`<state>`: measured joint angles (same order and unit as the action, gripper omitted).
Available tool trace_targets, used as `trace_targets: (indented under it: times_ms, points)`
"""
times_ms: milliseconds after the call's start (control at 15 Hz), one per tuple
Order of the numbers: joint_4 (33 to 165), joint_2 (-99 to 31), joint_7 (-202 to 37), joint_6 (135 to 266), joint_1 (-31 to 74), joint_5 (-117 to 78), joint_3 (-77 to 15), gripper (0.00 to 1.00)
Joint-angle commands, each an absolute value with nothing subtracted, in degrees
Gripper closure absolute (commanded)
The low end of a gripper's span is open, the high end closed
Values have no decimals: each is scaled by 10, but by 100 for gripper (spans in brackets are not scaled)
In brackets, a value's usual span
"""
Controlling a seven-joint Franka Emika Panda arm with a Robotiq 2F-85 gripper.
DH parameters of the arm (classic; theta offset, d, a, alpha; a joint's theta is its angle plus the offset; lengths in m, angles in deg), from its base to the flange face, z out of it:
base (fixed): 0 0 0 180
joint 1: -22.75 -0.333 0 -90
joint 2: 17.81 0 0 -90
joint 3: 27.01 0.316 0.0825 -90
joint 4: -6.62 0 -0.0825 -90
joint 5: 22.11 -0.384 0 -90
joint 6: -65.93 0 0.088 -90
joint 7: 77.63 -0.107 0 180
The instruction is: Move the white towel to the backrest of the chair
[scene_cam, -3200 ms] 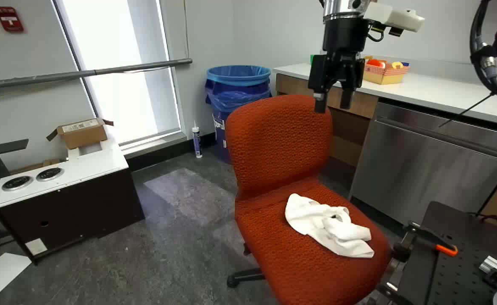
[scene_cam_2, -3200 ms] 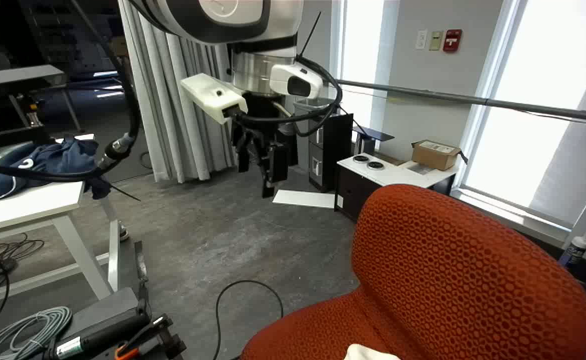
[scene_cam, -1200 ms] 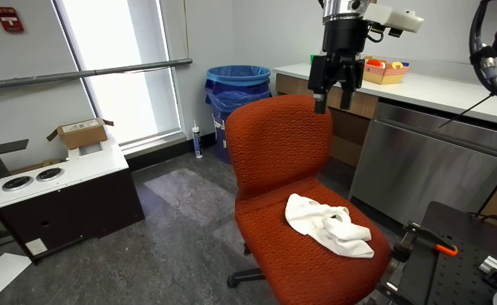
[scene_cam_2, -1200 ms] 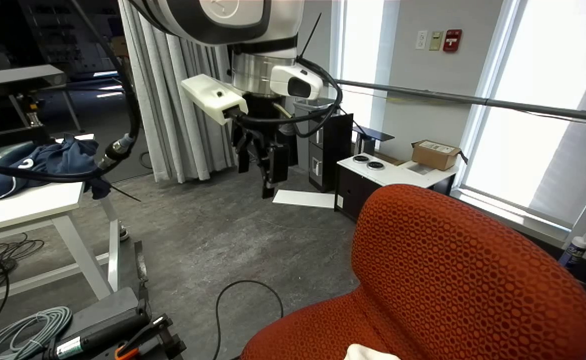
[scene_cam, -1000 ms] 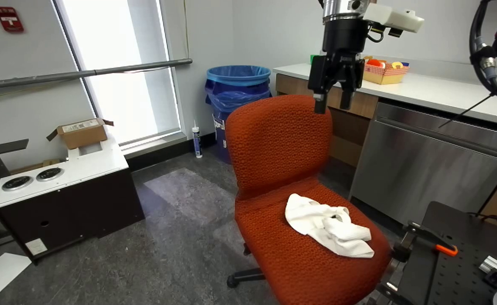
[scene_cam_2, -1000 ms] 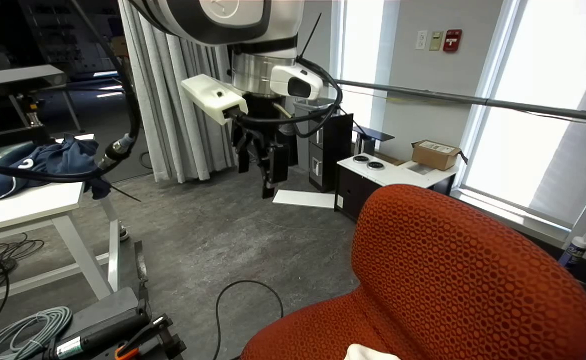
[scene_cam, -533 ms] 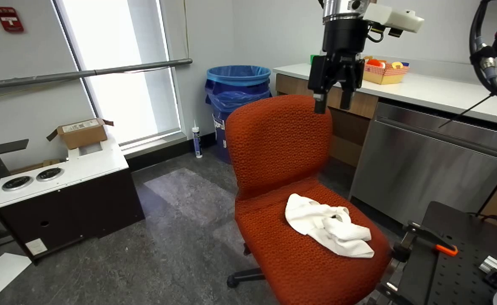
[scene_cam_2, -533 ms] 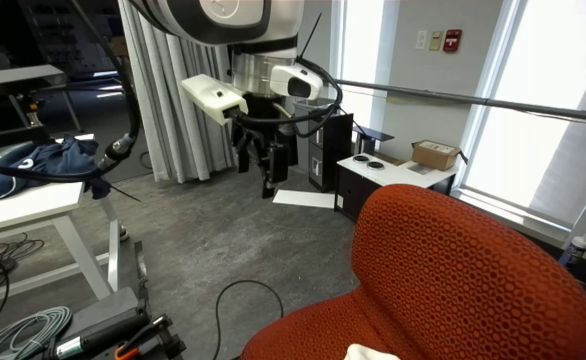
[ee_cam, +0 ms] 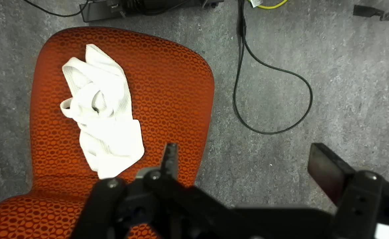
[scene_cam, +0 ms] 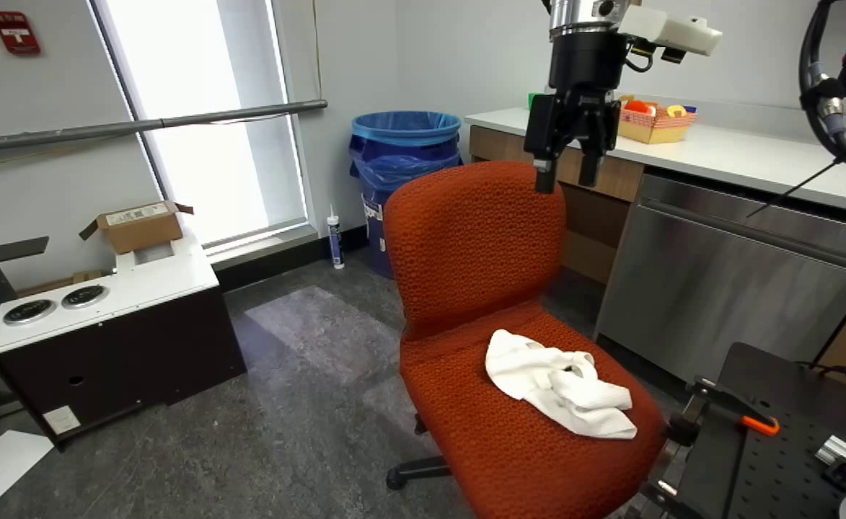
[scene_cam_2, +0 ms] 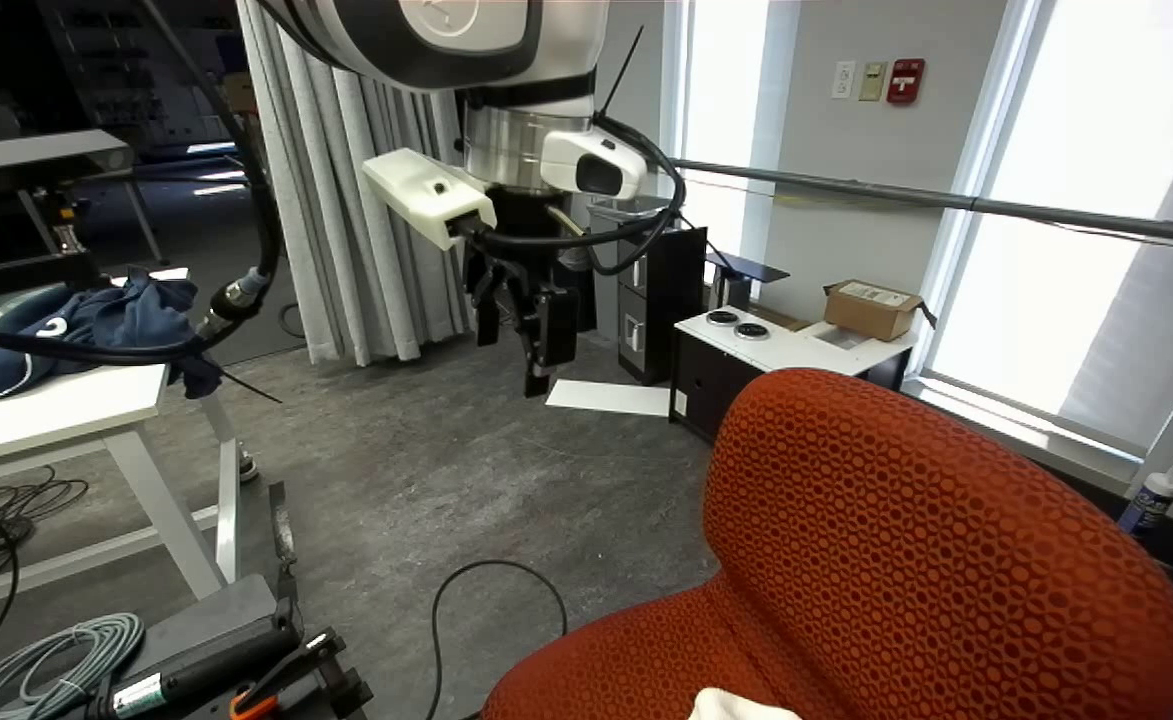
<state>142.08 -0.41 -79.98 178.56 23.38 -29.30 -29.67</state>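
Observation:
The white towel (scene_cam: 552, 382) lies crumpled on the seat (scene_cam: 466, 425) of the orange-red chair. Its edge shows at the bottom of an exterior view (scene_cam_2: 736, 706), and the whole towel shows at the left in the wrist view (ee_cam: 111, 132). The chair's backrest (scene_cam: 473, 245) stands upright and also shows in an exterior view (scene_cam_2: 926, 530). My gripper (scene_cam: 567, 180) is open and empty, pointing down, high above the seat's level. In the wrist view the gripper (ee_cam: 242, 156) has its jaws wide apart, over floor and the seat's side edge, right of the towel.
A black perforated platform (scene_cam: 790, 447) with an orange-handled tool (scene_cam: 760, 425) stands beside the seat. A white counter (scene_cam: 740, 158) with a basket (scene_cam: 657, 126) and a blue bin (scene_cam: 404, 158) are behind the chair. A cable (ee_cam: 270, 132) lies on the floor.

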Motion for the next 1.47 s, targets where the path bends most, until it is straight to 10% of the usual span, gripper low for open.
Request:
trace_targets:
  times_ms: [0, 1400]
  points:
    - [1420, -4, -799, 1784, 237, -294, -293, 0]
    - [1485, -264, -808, 2109, 253, -302, -305, 0]
